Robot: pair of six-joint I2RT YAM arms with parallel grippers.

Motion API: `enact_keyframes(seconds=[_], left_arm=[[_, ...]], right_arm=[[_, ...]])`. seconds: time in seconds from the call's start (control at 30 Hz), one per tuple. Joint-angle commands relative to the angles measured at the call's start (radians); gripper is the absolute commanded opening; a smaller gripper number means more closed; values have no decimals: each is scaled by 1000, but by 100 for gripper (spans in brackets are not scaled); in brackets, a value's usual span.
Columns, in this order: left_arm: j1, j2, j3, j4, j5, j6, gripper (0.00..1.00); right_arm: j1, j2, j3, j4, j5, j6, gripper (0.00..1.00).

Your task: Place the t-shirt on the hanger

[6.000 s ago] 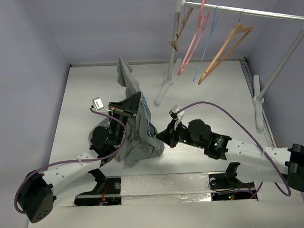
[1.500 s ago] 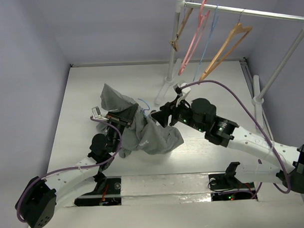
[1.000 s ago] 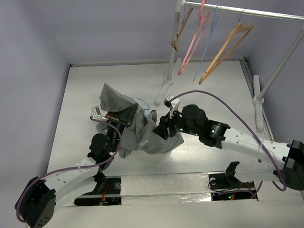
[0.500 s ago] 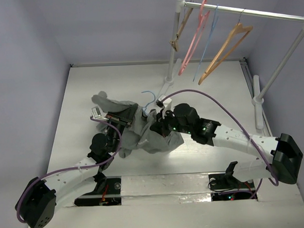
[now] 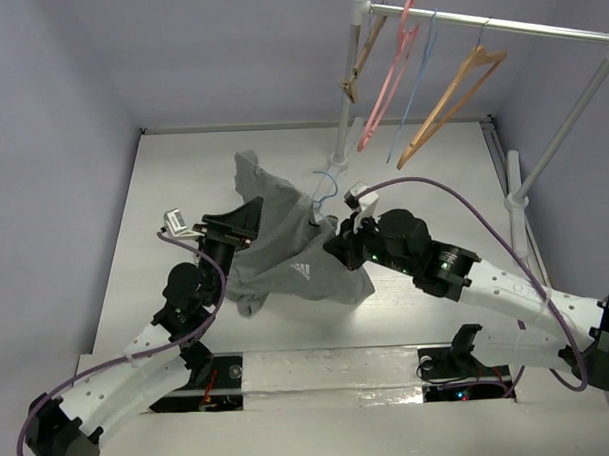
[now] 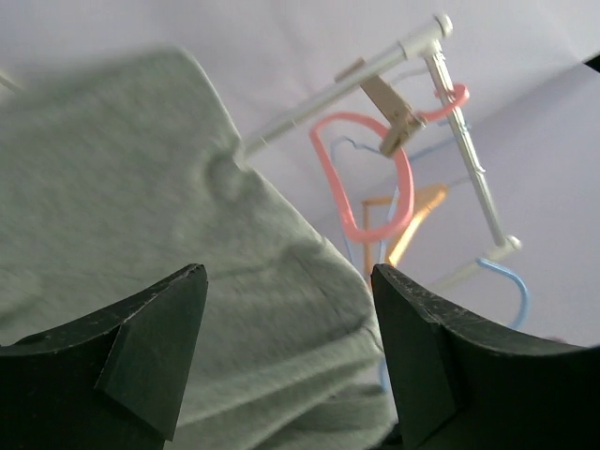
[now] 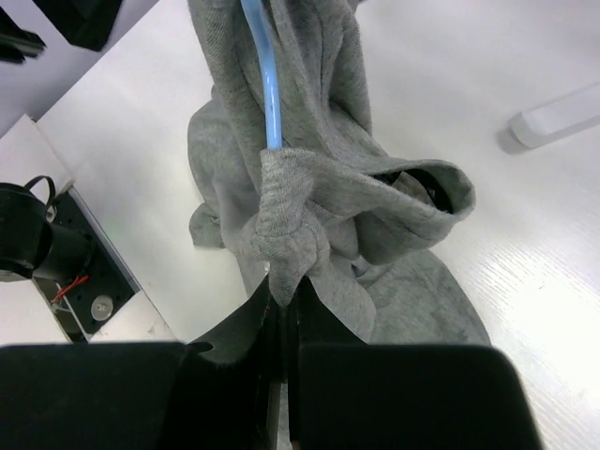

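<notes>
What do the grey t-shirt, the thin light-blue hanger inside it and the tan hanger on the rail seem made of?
Grey t-shirt: soft matte knit cloth, probably cotton; it bunches and folds limply.
Thin light-blue hanger: smooth, slightly glossy, plastic or coated wire, cannot tell which.
Thick tan hanger: probably wood, matte warm tone; grain too small to see.

A white garment rack (image 5: 487, 21) stands at the counter's (image 5: 173, 173) two o'clock corner. On its rail hang a wooden clip hanger (image 5: 362, 61), a pink hanger (image 5: 387, 80) and a tan wooden hanger (image 5: 450, 93).

Robot lab cell, lilac walls (image 5: 229, 61), white table (image 5: 177, 172) w/ bolted arms (image 5: 139, 346), garment rail (image 5: 497, 23)
</notes>
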Motion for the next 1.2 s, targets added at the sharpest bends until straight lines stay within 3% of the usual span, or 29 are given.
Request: enact_keyframes(seconds=[0.0, 0.37, 0.93, 1.03, 1.17], left_arm=[[7, -46, 79, -134, -106, 129, 68], [17, 161, 222, -223, -72, 367, 47], [46, 292, 243, -77, 121, 369, 42], [46, 321, 262, -77, 120, 373, 37], [46, 339, 283, -62, 106, 383, 17]], right_arm=[[-3, -62, -13, -7, 24, 9, 0], [-3, -157, -18, -101, 22, 15, 0], [-3, -188, -47, -87, 7, 30, 0], [-3, -192, -51, -75, -8, 35, 0], [-3, -200, -55, -70, -11, 38, 0]])
